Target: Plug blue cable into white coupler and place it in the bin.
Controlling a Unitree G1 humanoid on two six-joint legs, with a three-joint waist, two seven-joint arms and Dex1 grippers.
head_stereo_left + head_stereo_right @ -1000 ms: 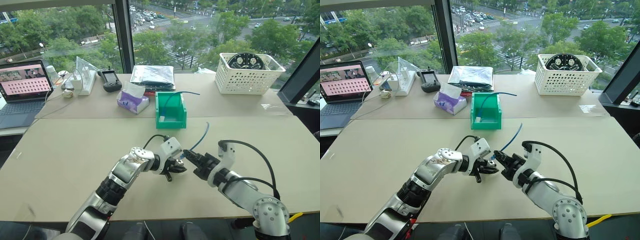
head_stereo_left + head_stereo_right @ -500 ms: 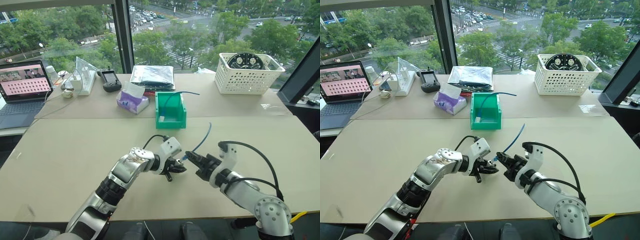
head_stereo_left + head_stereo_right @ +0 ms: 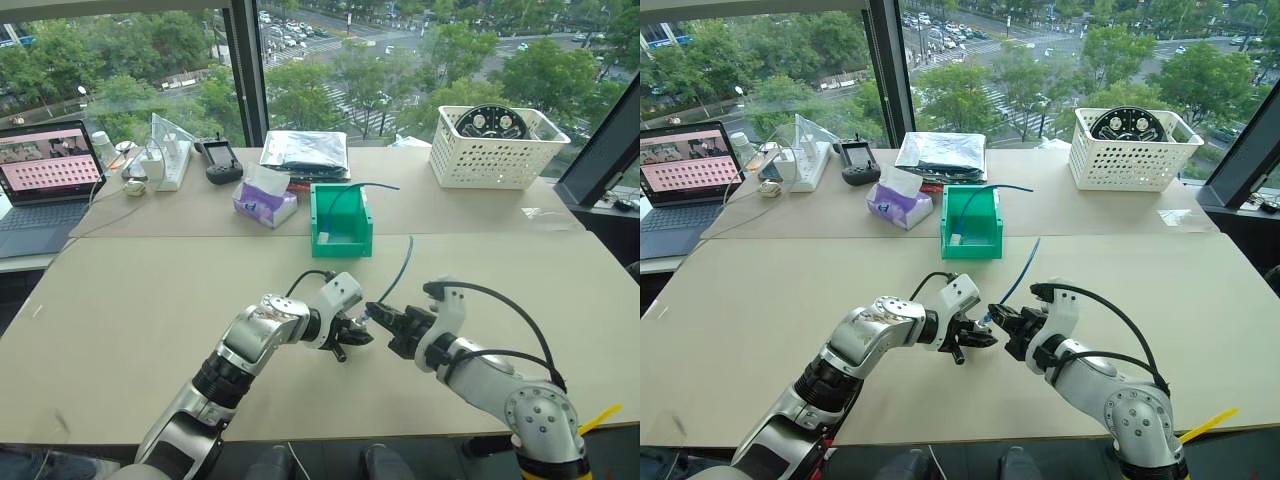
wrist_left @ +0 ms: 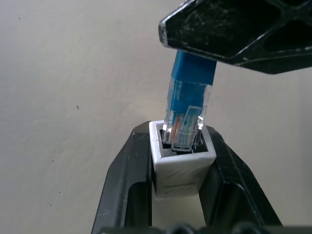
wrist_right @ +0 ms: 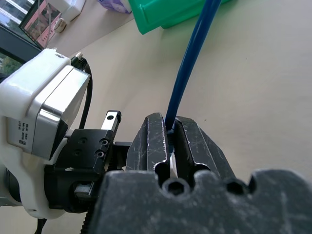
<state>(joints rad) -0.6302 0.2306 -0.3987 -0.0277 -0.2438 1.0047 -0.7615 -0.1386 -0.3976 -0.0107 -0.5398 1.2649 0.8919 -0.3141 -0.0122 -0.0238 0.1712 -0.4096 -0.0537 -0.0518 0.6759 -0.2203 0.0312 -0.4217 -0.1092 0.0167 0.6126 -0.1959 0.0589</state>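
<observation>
The white coupler (image 4: 181,161) is clamped between the two black fingers of the left pincer (image 3: 352,333), its dark socket turned toward the right pincer (image 3: 384,315). In the left wrist view the clear plug (image 4: 186,119) of the blue cable (image 3: 399,273) is seen with its tip entered into the socket, most of its body still outside, and a black finger (image 4: 234,29) of the right pincer is seen over the blue boot behind it. The right pincer is closed tight on the cable just behind the plug; in the right wrist view the cord is seen pinched between its two fingers (image 5: 151,139). From that grip the cable rises toward 12 o'clock and its free end hangs in the air, clear of the bench (image 3: 150,290). Both pincers are met low at the centre of the head views, above the bench surface. The bin (image 3: 342,221) stands on the bench at 12 o'clock from the pincers, well apart from them, with another blue cord (image 3: 360,187) draped over its rim. A white lattice basket (image 3: 497,148) is placed at about 1 o'clock, and a laptop (image 3: 45,185) at about 10 o'clock.
</observation>
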